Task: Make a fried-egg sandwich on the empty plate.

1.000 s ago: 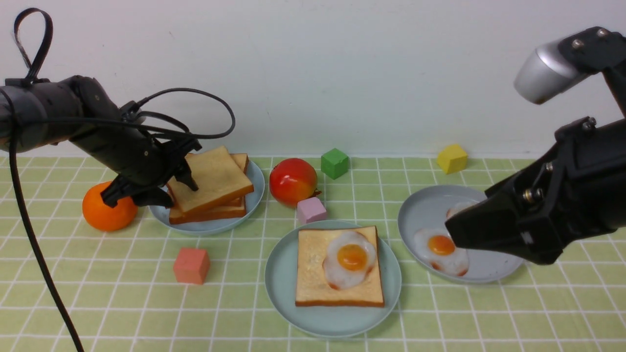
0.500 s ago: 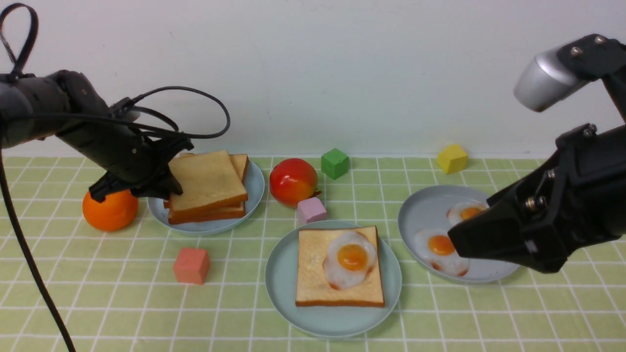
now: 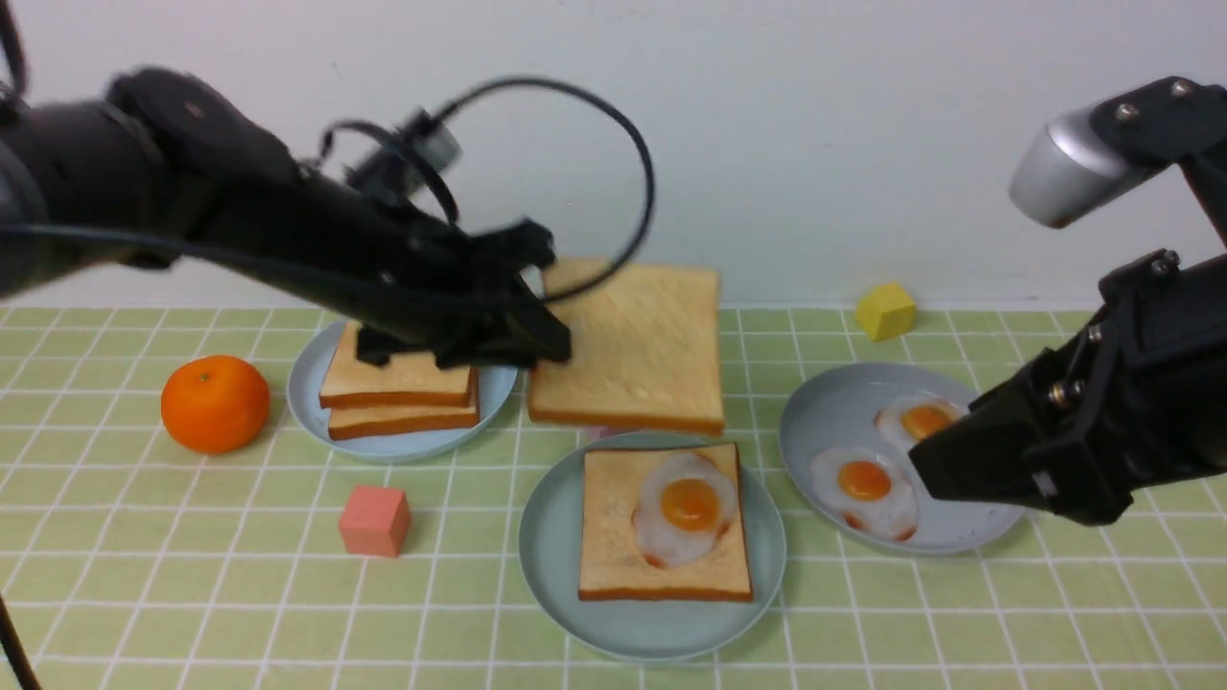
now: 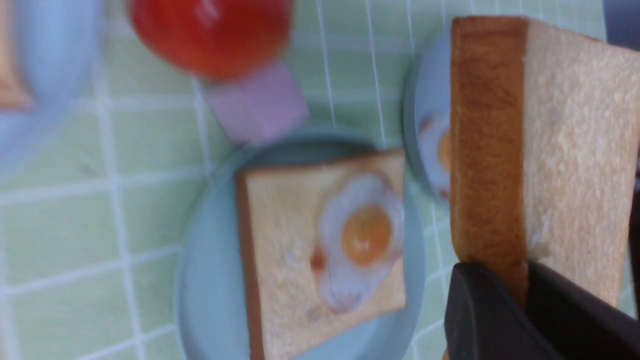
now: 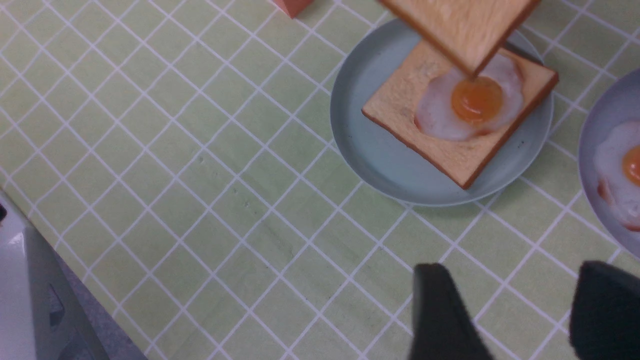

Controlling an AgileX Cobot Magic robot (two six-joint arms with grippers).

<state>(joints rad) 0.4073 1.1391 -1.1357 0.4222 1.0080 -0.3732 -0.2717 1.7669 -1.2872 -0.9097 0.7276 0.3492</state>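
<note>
While aloft near the plate [image 3: 548,561], a toast slice [image 3: 635,347] pinched by the left end effector [image 3: 537,337]; right end effector [image 5: 515,282] agape, empty.

Teal plate [image 3: 551,561] bears toast [image 3: 613,522] topped with fried egg [image 3: 688,506]; second toast [image 3: 642,335] hangs tilted just behind.

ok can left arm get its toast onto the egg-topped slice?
Likely yes: left gripper holds the toast in the air close by the egg-topped slice, nothing between them; right gripper stands aside.
</note>
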